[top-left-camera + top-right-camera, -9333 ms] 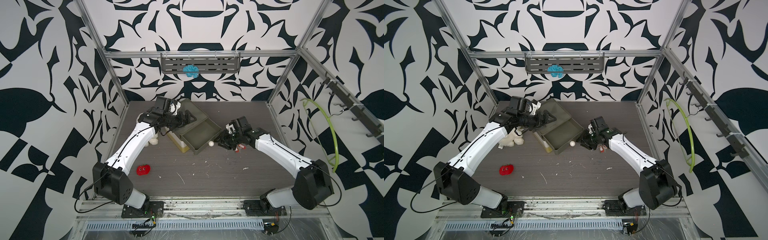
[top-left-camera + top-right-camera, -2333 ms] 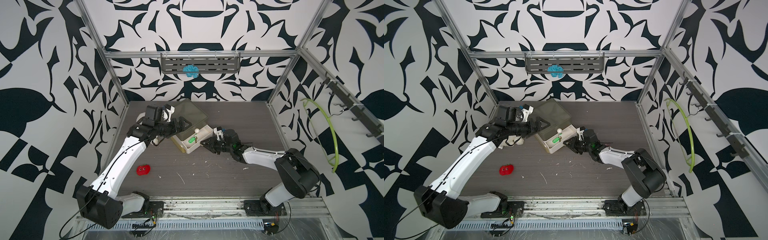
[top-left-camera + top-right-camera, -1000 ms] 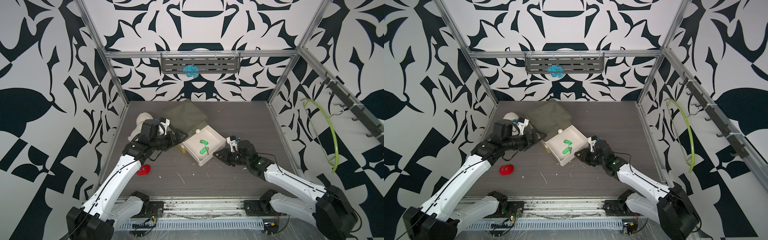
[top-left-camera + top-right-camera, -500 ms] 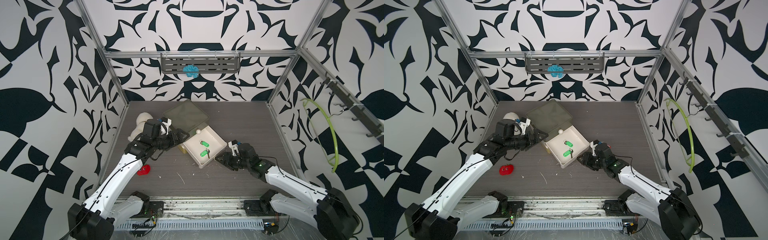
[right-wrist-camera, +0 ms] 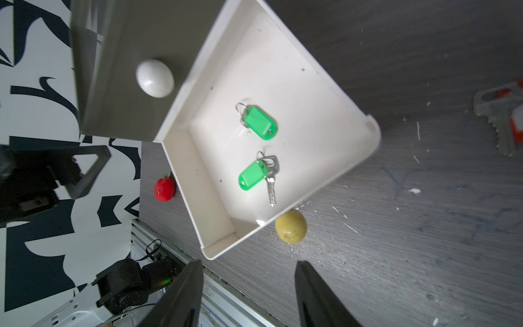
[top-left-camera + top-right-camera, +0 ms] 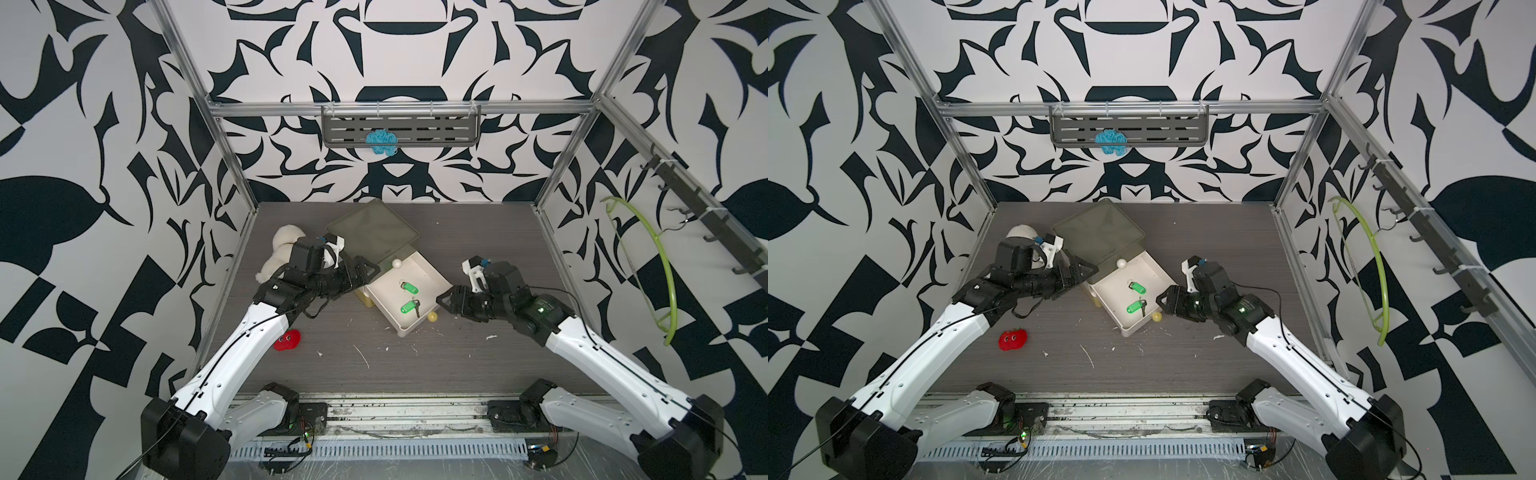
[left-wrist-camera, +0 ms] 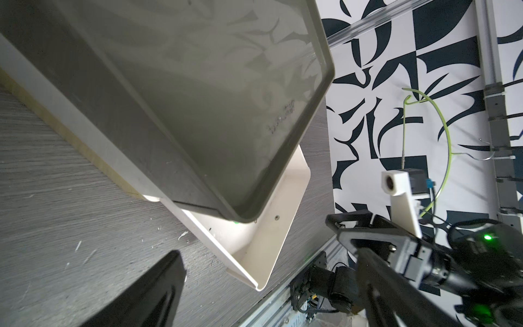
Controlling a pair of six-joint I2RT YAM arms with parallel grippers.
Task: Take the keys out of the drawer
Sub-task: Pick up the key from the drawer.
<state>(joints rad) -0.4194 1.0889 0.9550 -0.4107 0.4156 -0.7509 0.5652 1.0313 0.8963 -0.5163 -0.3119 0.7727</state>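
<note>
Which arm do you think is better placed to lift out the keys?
Likely right: the open right end effector faces the green-tagged keys in the drawer; the left end effector flanks the cabinet.

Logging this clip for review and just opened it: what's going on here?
Two robot arms are working at a small grey cabinet whose white drawer stands pulled out. A green tag on a ring and a green-tagged key lie inside it. The right gripper is open and empty, just off the drawer's front by the yellow knob. The left gripper is open too, beside the cabinet, holding nothing. One red-tagged key lies on the table, outside the drawer.
</note>
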